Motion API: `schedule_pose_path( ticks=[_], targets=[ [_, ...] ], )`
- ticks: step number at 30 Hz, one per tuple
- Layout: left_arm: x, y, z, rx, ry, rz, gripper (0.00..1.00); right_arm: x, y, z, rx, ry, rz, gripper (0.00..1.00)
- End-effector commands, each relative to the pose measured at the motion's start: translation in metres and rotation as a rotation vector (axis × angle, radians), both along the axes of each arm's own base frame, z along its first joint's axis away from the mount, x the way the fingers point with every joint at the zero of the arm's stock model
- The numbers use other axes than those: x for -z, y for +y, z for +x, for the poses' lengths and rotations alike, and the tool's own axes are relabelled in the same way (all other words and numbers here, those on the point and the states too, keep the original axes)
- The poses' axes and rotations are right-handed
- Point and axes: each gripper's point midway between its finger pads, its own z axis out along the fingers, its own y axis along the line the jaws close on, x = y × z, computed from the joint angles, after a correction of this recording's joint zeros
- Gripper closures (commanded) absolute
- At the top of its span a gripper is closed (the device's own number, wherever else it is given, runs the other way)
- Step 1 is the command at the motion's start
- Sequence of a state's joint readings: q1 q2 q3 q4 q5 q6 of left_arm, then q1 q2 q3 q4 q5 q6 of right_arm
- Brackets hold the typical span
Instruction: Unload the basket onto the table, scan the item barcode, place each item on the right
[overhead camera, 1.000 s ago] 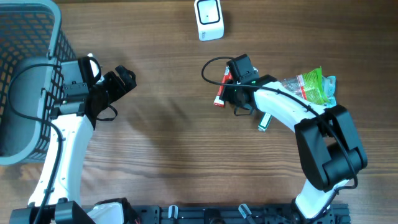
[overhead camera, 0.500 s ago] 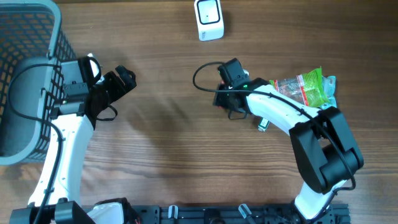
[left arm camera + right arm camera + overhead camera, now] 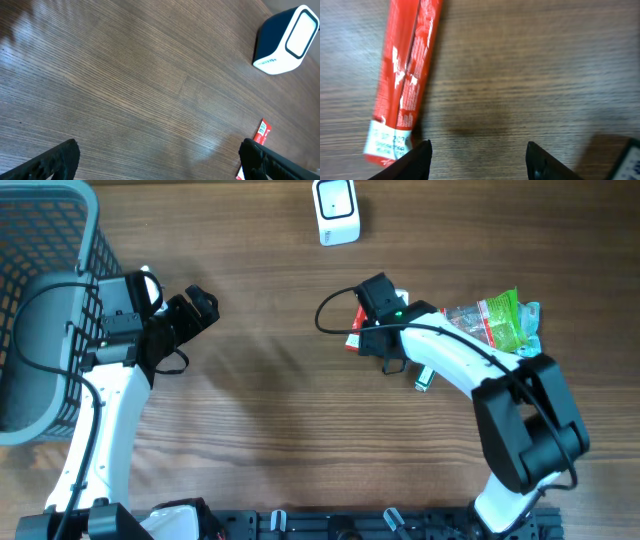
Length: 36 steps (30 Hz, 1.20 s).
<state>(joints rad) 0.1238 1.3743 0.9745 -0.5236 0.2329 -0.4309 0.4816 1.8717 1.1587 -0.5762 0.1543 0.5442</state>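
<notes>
Right tool is seen spread over bare counter with nothing pinched. The red packet lies flat outside the jaws, just beside one finger, at 10 o'clock in the wrist view. Left tool is held wide apart and empty near the mesh basket at 9 o'clock. A green snack bag lies at 3 o'clock, and the white scanner is set farthest, at 12 o'clock.

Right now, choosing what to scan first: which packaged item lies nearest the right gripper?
The red packet, lying flat right beside the right gripper; the green bag lies farther off, alongside the arm.
</notes>
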Motion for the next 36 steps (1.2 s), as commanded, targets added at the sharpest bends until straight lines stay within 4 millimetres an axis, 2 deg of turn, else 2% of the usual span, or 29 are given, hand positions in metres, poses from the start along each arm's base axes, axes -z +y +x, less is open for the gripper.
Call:
schedule_pose_path(
  ticks=[1, 4, 7, 13, 20, 23, 26, 29, 33, 36],
  targets=[
    [0.001, 0.001, 0.001, 0.004, 0.000, 0.004, 0.00, -0.045, 0.020, 0.020, 0.024, -0.112, 0.133, 0.39],
    [0.001, 0.001, 0.001, 0.004, 0.000, 0.004, 0.00, -0.042, 0.035, 0.023, 0.097, -0.113, 0.235, 0.38],
    [0.001, 0.001, 0.001, 0.004, 0.000, 0.004, 0.00, -0.030, 0.044, 0.024, 0.080, -0.110, 0.226, 0.35],
    [0.001, 0.001, 0.001, 0.004, 0.000, 0.004, 0.00, -0.014, 0.037, 0.024, 0.103, -0.111, 0.150, 0.32],
    [0.001, 0.001, 0.001, 0.004, 0.000, 0.004, 0.00, 0.006, 0.033, 0.014, 0.026, -0.054, 0.079, 0.37],
    [0.001, 0.001, 0.001, 0.004, 0.000, 0.004, 0.00, 0.002, 0.012, 0.010, 0.017, -0.039, -0.046, 0.37],
    [0.001, 0.001, 0.001, 0.004, 0.000, 0.004, 0.00, 0.003, 0.012, 0.010, -0.001, -0.037, -0.053, 0.36],
    [0.001, 0.001, 0.001, 0.004, 0.000, 0.004, 0.00, 0.002, 0.025, 0.012, -0.036, -0.039, 0.009, 0.32],
    [0.001, 0.001, 0.001, 0.004, 0.000, 0.004, 0.00, -0.003, 0.041, 0.017, -0.058, -0.048, 0.084, 0.34],
    [0.001, 0.001, 0.001, 0.004, 0.000, 0.004, 0.00, -0.004, 0.042, 0.020, -0.057, -0.061, 0.084, 0.34]
  ],
)
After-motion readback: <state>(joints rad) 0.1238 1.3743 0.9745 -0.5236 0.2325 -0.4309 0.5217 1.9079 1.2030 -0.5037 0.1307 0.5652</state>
